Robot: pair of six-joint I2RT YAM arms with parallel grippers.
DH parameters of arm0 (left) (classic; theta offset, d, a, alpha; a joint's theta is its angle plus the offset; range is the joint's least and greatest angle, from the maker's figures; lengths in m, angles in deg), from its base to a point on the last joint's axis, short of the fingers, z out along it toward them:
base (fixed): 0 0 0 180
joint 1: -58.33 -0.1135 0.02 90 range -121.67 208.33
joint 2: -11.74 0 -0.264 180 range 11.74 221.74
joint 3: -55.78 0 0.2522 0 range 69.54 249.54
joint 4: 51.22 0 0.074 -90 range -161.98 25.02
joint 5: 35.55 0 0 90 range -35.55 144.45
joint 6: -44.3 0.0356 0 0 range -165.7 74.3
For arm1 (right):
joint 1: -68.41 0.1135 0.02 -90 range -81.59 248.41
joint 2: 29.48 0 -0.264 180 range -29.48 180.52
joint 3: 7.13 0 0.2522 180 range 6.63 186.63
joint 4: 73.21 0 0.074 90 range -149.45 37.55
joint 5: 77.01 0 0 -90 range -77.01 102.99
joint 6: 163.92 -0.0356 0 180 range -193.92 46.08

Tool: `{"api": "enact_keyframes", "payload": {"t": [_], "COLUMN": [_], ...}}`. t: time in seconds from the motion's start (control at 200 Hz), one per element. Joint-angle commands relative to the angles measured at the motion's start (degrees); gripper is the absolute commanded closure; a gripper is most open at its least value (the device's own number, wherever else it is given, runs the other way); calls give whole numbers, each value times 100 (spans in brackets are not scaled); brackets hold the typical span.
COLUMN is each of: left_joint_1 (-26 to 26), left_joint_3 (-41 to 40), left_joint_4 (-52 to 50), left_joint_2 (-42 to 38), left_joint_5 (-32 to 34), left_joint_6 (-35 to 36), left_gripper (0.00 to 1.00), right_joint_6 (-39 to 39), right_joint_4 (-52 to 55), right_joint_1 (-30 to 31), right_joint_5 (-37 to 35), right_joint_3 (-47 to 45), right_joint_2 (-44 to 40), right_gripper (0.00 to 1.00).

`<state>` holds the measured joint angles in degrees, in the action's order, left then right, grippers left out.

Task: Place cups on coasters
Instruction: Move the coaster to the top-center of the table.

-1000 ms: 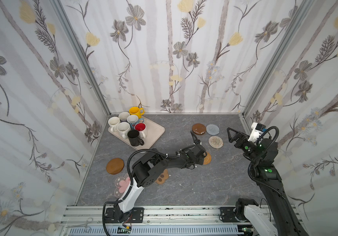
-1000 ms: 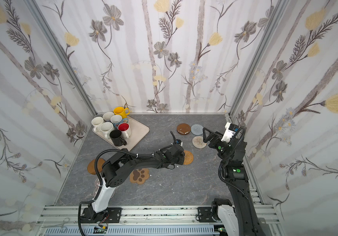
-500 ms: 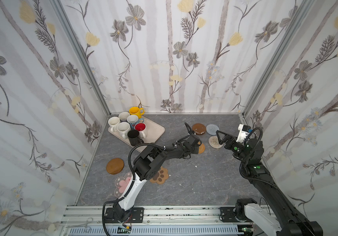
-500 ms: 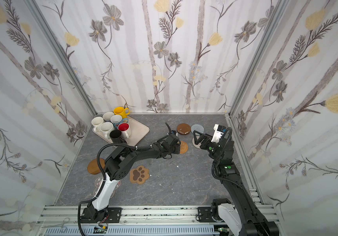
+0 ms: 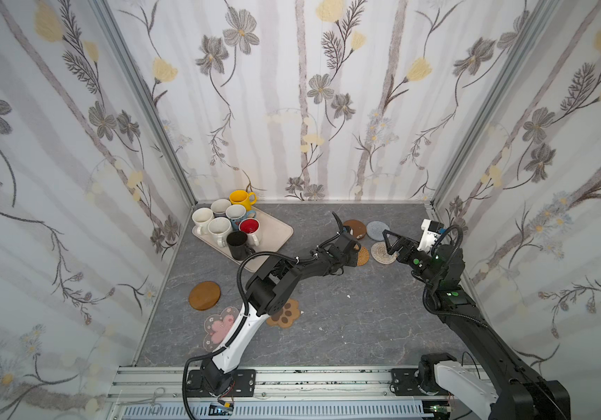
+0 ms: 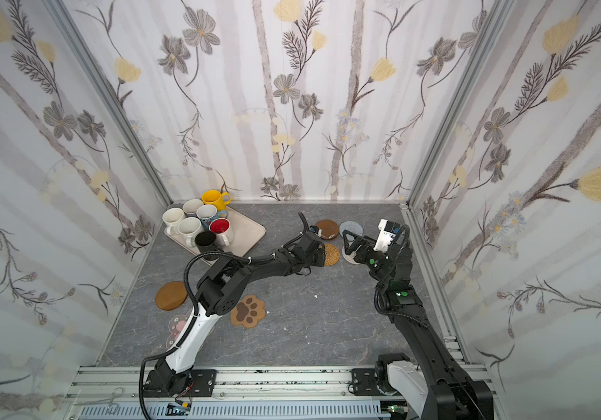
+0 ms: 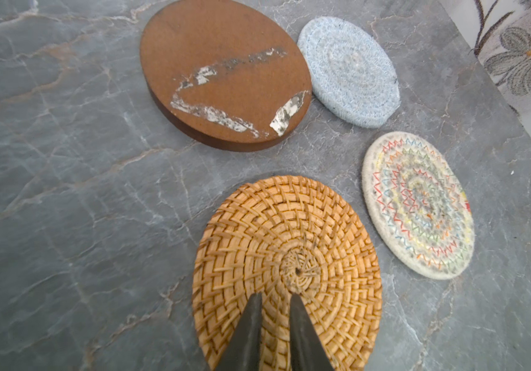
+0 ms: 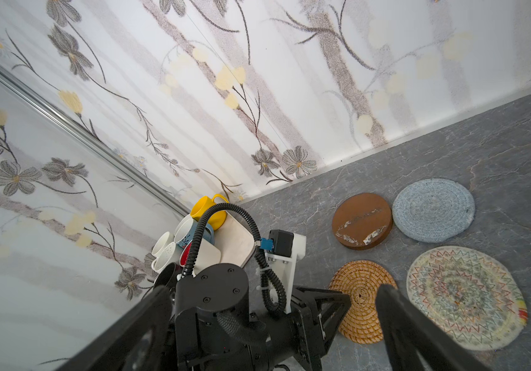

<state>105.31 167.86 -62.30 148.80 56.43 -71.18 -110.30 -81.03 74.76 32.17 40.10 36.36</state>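
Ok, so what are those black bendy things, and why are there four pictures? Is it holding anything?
Those are robots: the left arm and the right arm, each ending in a gripper, a two-finger claw. Two pictures look down from above, side by side like eyes. Two come from cameras on the wrists. On the table, seven cups stand bunched at a tray. Seven coasters lie around, none with a cup yet. The left gripper hangs over the golden coaster, fingers slightly apart. The right gripper is wide open. Neither holds anything.
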Motion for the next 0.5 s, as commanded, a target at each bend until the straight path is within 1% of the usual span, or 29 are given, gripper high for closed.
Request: {"api": "enact_keyframes", "payload": {"t": [0.0, 0.1, 0.23, 0.275, 0.41, 0.495], "left_joint_1": [-40, -46, -49, -44, -49, -44], "left_joint_3": [56, 138, 169, 164, 146, 168], "left_joint_4": [-815, -821, -824, -822, -826, -819], "left_joint_2": [180, 235, 252, 228, 147, 120], "left_joint_5": [-13, -22, -31, -31, 35, 48], "left_joint_6": [-19, -28, -68, -69, -106, -133], "left_gripper": [76, 71, 54, 49, 39, 35], "right_joint_6": [36, 81, 225, 281, 347, 429], "right_joint_4": [-237, -197, 4, 111, 251, 471], "right_joint_1": [14, 41, 133, 171, 200, 200], "right_joint_5": [15, 71, 210, 258, 319, 270], "right_joint_3": [35, 70, 258, 344, 488, 674], "right_joint_2": [118, 188, 344, 418, 482, 445], "right_gripper": [0, 0, 0, 0, 0, 0]}}
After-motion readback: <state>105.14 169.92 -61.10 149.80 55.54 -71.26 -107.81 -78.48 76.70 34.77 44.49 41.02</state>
